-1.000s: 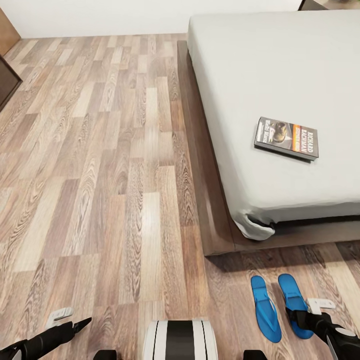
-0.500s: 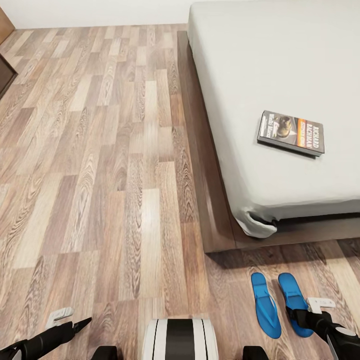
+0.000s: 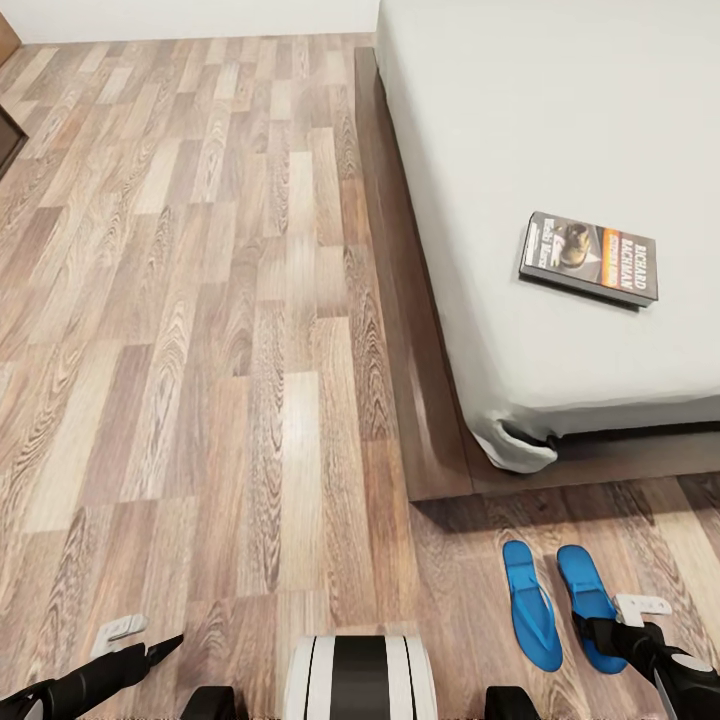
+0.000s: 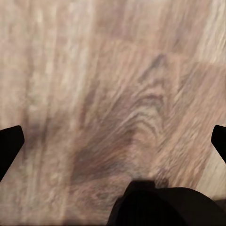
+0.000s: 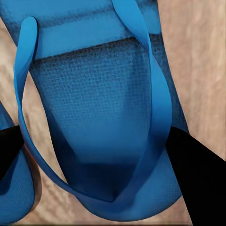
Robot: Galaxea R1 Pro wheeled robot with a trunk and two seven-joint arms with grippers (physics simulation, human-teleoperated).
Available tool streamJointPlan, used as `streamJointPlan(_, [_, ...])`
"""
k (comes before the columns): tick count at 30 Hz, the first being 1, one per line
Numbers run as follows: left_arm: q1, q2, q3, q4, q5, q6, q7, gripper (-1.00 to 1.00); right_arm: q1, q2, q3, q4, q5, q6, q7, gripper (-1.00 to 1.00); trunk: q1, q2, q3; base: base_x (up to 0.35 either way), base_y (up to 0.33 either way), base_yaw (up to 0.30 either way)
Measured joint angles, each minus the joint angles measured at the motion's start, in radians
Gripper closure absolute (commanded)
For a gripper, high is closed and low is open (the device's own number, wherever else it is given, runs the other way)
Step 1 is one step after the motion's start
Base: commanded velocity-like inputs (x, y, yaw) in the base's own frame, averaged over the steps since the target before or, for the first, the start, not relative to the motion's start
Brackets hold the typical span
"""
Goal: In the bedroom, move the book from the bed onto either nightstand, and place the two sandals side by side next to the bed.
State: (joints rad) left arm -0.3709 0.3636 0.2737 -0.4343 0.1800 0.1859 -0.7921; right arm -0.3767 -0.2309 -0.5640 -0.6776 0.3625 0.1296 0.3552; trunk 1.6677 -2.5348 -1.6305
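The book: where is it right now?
In the head view the book lies flat on the bed, at the picture's right, near the mattress's foot end, beyond the two sandals.

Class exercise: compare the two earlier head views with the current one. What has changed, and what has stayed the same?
Only the camera moved: the whole view shifts, showing less of the far wall and the bed differently framed. The book remains on the mattress, the left sandal lies on the floor, the right one is held in the right gripper, and both grippers keep their places.
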Motion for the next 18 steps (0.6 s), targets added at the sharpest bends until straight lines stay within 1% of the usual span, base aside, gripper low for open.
streamJointPlan(4, [0.000, 0.000, 0.000, 0.000, 0.000, 0.000, 0.000, -1.00, 0.000, 0.000, 0.000, 0.000, 0.000, 0.000, 0.000, 1.00, 0.002, -0.001, -0.015, 0.000, 0.000, 0.000])
streamJointPlan(11, [0.000, 0.000, 0.001, 0.000, 0.000, 0.000, 0.000, -1.00, 0.000, 0.000, 0.001, 0.000, 0.000, 0.000, 0.000, 1.00, 0.002, -0.001, -0.016, 0.002, 0.000, 0.000])
streamJointPlan(14, [0.000, 0.000, 0.001, 0.000, 0.000, 0.000, 0.001, -1.00, 0.000, 0.000, 0.001, 0.000, 0.000, 0.000, 0.001, 1.00, 0.001, -0.001, -0.016, 0.147, 0.041, 0.000])
streamJointPlan(18, [0.000, 0.000, 0.001, 0.000, 0.000, 0.000, 0.001, -1.00, 0.000, 0.000, 0.001, 0.000, 0.000, 0.000, 0.001, 1.00, 0.002, -0.001, -0.016, 0.050, 0.015, 0.000])
